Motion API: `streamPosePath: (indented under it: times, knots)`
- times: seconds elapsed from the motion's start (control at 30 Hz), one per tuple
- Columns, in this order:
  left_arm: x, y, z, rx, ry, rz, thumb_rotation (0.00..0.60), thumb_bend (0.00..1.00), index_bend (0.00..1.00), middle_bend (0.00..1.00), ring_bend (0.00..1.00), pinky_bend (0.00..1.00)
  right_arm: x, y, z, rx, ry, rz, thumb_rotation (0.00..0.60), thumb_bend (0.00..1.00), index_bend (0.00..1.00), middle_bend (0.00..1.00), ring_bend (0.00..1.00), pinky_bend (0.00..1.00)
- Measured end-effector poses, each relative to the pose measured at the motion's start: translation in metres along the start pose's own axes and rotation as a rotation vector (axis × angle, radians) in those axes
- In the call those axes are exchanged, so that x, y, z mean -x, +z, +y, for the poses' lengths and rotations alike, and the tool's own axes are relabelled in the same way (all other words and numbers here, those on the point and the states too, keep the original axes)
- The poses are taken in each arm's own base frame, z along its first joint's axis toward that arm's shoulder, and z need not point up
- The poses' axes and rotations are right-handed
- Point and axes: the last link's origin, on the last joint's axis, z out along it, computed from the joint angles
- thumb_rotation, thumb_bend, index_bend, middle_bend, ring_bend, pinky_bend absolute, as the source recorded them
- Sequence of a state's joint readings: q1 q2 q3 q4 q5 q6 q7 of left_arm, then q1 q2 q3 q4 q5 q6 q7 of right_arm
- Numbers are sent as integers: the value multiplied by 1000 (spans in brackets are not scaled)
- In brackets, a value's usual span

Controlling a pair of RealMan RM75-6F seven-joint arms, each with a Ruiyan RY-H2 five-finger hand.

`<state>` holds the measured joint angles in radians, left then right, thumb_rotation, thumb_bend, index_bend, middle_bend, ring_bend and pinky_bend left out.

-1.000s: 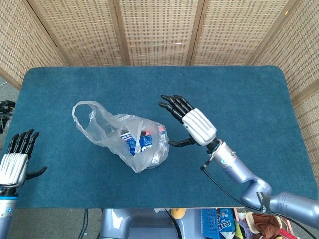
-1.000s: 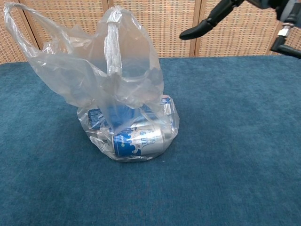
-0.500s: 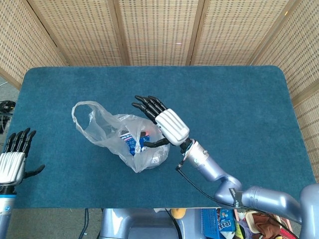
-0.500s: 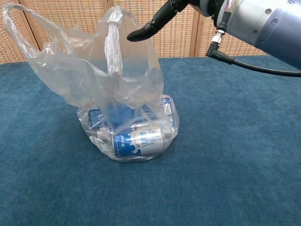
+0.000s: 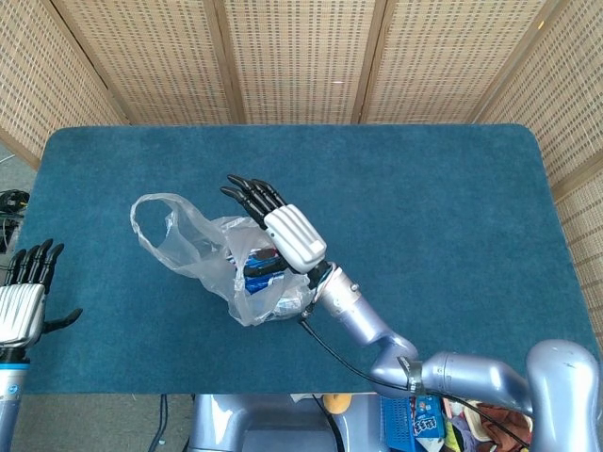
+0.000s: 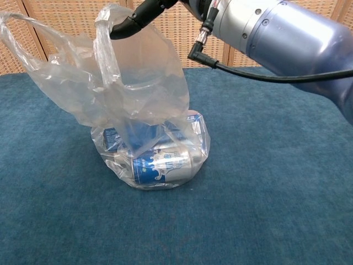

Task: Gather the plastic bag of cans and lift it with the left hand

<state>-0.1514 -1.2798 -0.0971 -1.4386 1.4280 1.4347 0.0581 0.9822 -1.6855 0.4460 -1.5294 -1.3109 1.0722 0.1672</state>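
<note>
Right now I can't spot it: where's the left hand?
In the head view, the left hand hangs at the table's near-left edge, well left of the bag.

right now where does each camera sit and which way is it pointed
Head view: sits high, looking steeply down on the blue table; shows the plastic bag, the right hand and arm over it, and the left hand at the table's left edge.
Chest view: sits low near the table's front edge, looking forward and down across the table at the bag; shows the right arm and a dark finger at the bag's top.
Shared: the bag, its cans, the table, the right arm.
</note>
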Motion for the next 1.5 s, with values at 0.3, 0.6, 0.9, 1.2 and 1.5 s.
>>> streamPosePath:
  times: [0.3,0.6,0.9,1.2,1.5]
  knots:
    - [0,2,-1,-8,-3,-3,600,129,0,0,0,0,7,13,-2,13,28,41,600,249,0,0,0,0]
    - [0,5,-4,-19,-8,-9,600,131,0,0,0,0,-1,22,-2,18,46,156,600,982,0,14,0,0]
    - [2,7,-5,-22,-9,-21,600,130,0,0,0,0,-10,18,12,47,26,223,600,1000,0,21,0,0]
    - [2,6,-4,-20,-11,-22,600,129,0,0,0,0,-28,15,16,62,52,253,600,495,0,21,0,0]
    - [2,4,-3,-15,-13,-23,600,130,0,0,0,0,-43,15,12,69,84,291,600,610,0,26,0,0]
